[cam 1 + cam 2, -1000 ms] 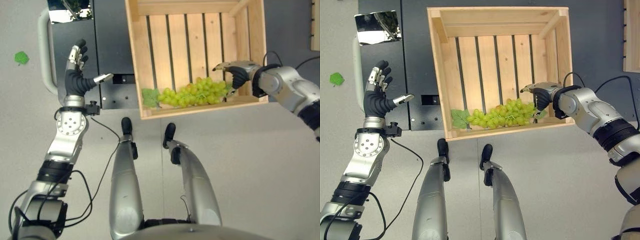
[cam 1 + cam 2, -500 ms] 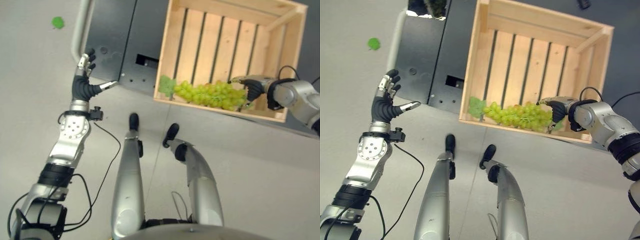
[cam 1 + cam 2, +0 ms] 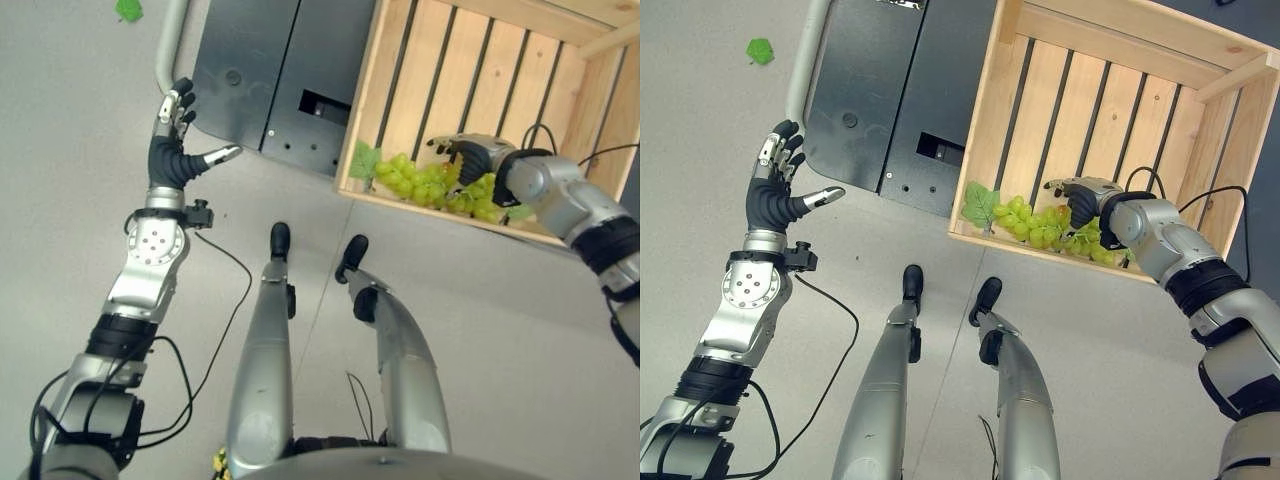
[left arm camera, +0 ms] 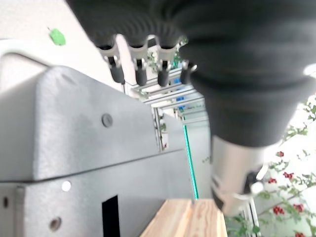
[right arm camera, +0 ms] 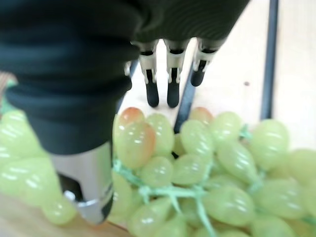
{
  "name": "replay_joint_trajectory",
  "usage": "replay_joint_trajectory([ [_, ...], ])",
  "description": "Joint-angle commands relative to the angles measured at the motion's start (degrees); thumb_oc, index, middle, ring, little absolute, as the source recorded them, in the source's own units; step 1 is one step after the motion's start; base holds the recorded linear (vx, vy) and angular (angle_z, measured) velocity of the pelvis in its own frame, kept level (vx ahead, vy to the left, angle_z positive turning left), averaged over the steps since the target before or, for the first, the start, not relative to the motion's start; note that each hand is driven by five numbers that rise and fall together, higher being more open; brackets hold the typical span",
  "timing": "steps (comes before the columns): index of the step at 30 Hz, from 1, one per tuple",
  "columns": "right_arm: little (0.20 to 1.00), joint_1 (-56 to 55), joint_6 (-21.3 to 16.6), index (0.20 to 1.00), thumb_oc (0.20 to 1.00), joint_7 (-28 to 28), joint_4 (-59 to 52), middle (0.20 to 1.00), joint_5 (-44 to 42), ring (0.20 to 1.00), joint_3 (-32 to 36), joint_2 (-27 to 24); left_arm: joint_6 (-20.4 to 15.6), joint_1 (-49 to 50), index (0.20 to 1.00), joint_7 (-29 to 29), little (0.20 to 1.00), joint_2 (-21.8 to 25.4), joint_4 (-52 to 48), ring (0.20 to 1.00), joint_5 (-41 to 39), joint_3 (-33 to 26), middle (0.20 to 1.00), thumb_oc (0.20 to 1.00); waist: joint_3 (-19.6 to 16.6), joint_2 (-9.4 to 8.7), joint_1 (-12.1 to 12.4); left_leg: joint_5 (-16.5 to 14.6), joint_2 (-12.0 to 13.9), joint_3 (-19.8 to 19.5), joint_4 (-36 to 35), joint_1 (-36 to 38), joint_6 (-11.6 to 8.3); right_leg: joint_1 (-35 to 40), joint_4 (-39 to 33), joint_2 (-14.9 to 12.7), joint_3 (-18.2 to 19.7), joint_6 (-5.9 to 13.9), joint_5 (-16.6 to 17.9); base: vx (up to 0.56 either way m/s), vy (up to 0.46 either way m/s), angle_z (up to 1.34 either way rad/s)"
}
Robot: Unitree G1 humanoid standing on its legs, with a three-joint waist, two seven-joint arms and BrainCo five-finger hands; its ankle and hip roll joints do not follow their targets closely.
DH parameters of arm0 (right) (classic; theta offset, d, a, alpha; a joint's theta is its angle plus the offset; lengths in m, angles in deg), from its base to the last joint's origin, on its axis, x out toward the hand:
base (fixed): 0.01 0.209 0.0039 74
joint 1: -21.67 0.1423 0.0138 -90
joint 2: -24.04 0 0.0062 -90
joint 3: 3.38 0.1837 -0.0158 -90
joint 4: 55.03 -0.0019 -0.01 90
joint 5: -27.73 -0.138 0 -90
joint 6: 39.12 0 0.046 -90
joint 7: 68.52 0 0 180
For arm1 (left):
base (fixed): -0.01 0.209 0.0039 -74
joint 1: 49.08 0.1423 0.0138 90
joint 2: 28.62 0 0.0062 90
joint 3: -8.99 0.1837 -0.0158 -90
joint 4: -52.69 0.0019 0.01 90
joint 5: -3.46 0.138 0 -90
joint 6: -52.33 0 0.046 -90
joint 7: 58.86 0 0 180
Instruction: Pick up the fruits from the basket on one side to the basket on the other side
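At centre right of the head views, the right hand [image 3: 1081,198] hangs just above the green grapes [image 3: 1040,225], its fingers [image 5: 168,74] straight and spread over the bunch with the thumb apart, curled round nothing. Close below it runs the near wall of the wooden crate [image 3: 1010,75], while bare slats lie open toward the upper frame. The grapes lie along that near wall, pale green, a few blushed orange, with a green leaf [image 3: 979,205] at their left end. At upper left, the left hand [image 3: 172,150] is raised with relaxed, straight fingers beside a dark grey cabinet [image 3: 255,75], well apart from the crate.
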Motion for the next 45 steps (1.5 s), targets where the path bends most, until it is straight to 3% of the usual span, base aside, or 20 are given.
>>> replay_joint_trajectory([
  [1, 1.0, -0.57, -0.92, 1.0, 1.0, -1.72, -0.12, 1.0, 0.75, 1.0, -5.17, 2.77, -1.86, 0.4, 1.0, -0.74, 1.0, -1.17, -4.74, 1.0, -0.94, -1.99, 1.0, 1.0, -0.97, 2.89, -1.08, -2.16, -0.75, 0.04, 2.59, -2.61, 0.48, 3.24, -2.54, -1.04, 2.37, 10.08, -3.16, 0.0, 0.044, -0.01],
  [9, 1.0, -0.07, -0.68, 1.0, 1.0, -3.5, 1.43, 1.0, 4.94, 1.0, -7.31, 4.23, -1.34, 0.78, 1.0, -0.93, 1.0, -2.11, -4.41, 1.0, -0.34, -2.12, 1.0, 1.0, -0.97, 3.09, -1.59, -2.32, -0.95, 0.33, 2.59, -2.72, 0.73, 2.62, -2.26, -1.22, 2.74, 10.06, -3.21, 0.0, 0.009, 0.0],
  [10, 0.765, 0.13, -0.73, 0.765, 0.765, -3.96, 1.43, 0.765, 5.28, 0.765, -7.72, 4.09, -1.19, 0.7, 1.0, -0.87, 1.0, -2.12, -4.41, 1.0, -0.14, -1.91, 1.0, 1.0, -0.97, 3.06, -1.76, -2.39, -1.0, 0.43, 2.61, -2.73, 0.8, 2.5, -2.29, -1.23, 2.92, 10.08, -3.19, 0.0, 0.0, 0.0],
  [11, 0.733, 0.16, -0.72, 0.733, 0.733, -3.97, 1.43, 0.733, 5.27, 0.733, -7.74, 4.08, -1.2, 0.68, 1.0, -0.86, 1.0, -2.13, -4.39, 1.0, -0.13, -1.92, 1.0, 1.0, -0.97, 3.06, -1.76, -2.39, -1.0, 0.46, 2.61, -2.73, 0.8, 2.48, -2.28, -1.23, 2.94, 10.08, -3.19, 0.0, 0.0, 0.0],
  [15, 0.818, 0.17, -0.72, 0.818, 0.818, -4.75, 0.38, 0.818, 5.18, 0.818, -7.94, 3.23, -1.09, 0.76, 1.0, -0.83, 1.0, -2.24, -4.35, 1.0, -0.06, -1.82, 1.0, 1.0, -0.97, 3.05, -2.02, -2.4, -1.09, 0.62, 2.71, -2.69, 0.89, 2.28, -2.12, -1.44, 3.21, 10.17, -3.14, 0.0, 0.0, 0.0],
  [18, 0.837, 0.06, -0.83, 0.837, 0.837, -5.34, 0.07, 0.837, 4.63, 0.837, -8.28, 2.41, -1.14, 0.81, 1.0, -0.77, 1.0, -2.01, -4.16, 1.0, -0.05, -1.82, 1.0, 1.0, -0.97, 3.09, -2.13, -2.21, -1.12, 0.64, 2.5, -2.55, 0.88, 2.31, -2.16, -1.52, 3.14, 10.24, -3.07, 0.0, 0.0, 0.0],
  [19, 0.595, 0.22, -0.99, 0.595, 0.595, -5.84, 0.06, 0.595, 4.47, 0.595, -8.63, 1.95, -1.14, 0.82, 1.0, -0.52, 1.0, -1.95, -4.15, 1.0, -0.12, -1.75, 1.0, 1.0, -0.97, 3.09, -2.13, -2.15, -1.16, 0.57, 2.48, -2.6, 0.9, 2.35, -2.12, -1.54, 3.07, 10.24, -3.04, 0.0, 0.0, 0.0],
  [21, 0.523, 0.39, -1.05, 0.523, 0.523, -6.07, -0.03, 0.523, 4.6, 0.523, -8.95, 1.66, -1.17, 0.85, 1.0, -0.5, 1.0, -1.91, -4.1, 1.0, -0.18, -1.7, 1.0, 1.0, -0.97, 3.05, -2.11, -2.17, -1.18, 0.54, 2.52, -2.65, 0.92, 2.3, -2.13, -1.57, 3.02, 10.25, -3.03, 0.0, 0.0, 0.0],
  [22, 0.228, 0.6, -1.16, 0.228, 0.228, -6.31, -0.19, 0.228, 4.45, 0.228, -9.27, 1.46, -1.19, 0.87, 1.0, -0.37, 1.0, -1.99, -4.02, 1.0, -0.27, -1.66, 1.0, 1.0, -0.97, 3.1, -2.1, -2.17, -1.23, 0.45, 2.67, -2.77, 0.94, 2.22, -2.03, -1.59, 2.99, 10.25, -3.06, 0.0, 0.0, 0.0],
  [23, 0.2, 0.65, -1.14, 0.2, 0.2, -6.47, -0.2, 0.2, 4.25, 0.2, -9.39, 1.45, -1.18, 0.89, 1.0, -0.31, 1.0, -1.96, -4.06, 1.0, -0.23, -1.55, 1.0, 1.0, -0.97, 3.17, -2.08, -2.17, -1.25, 0.4, 2.71, -2.77, 0.98, 2.19, -1.94, -1.58, 2.99, 10.23, -3.11, 0.0, 0.0, 0.0],
  [39, 0.2, -0.34, -0.79, 0.2, 0.2, -6.56, -1.78, 0.2, 1.98, 0.2, -7.47, 3.21, -0.83, 2.05, 1.0, -0.38, 1.0, -2.85, -4.9, 1.0, 0.23, -1.79, 1.0, 1.0, -0.97, 3.4, -1.91, -1.62, -1.45, 0.02, 2.27, -3.12, 1.08, 1.81, -1.9, -1.74, 2.86, 10.19, -2.9, 0.0, 0.0, 0.0],
  [42, 0.2, -2.38, 0.09, 0.2, 0.2, -6.32, -1.38, 0.2, -4.03, 0.2, -4.61, 4.46, -0.8, 1.89, 1.0, -0.42, 1.0, -2.97, -5.02, 1.0, 0.25, -1.77, 1.0, 1.0, -0.97, 3.38, -1.99, -1.51, -1.48, -0.12, 2.26, -3.21, 1.16, 1.71, -1.76, -1.87, 2.72, 10.1, -2.84, 0.0, 0.0, 0.0],
  [45, 0.2, -6.02, 0.58, 0.2, 0.2, -5.89, -0.48, 0.2, -16.18, 0.2, 0.06, 6.67, -1.11, 2.0, 1.0, 0.07, 1.0, -3.2, -5.21, 1.0, -0.31, -1.55, 1.0, 1.0, -0.97, 3.41, -1.99, -1.29, -1.57, -0.04, 2.06, -3.16, 1.24, 1.85, -1.81, -1.95, 2.54, 10.07, -2.76, 0.0, 0.0, 0.0],
])
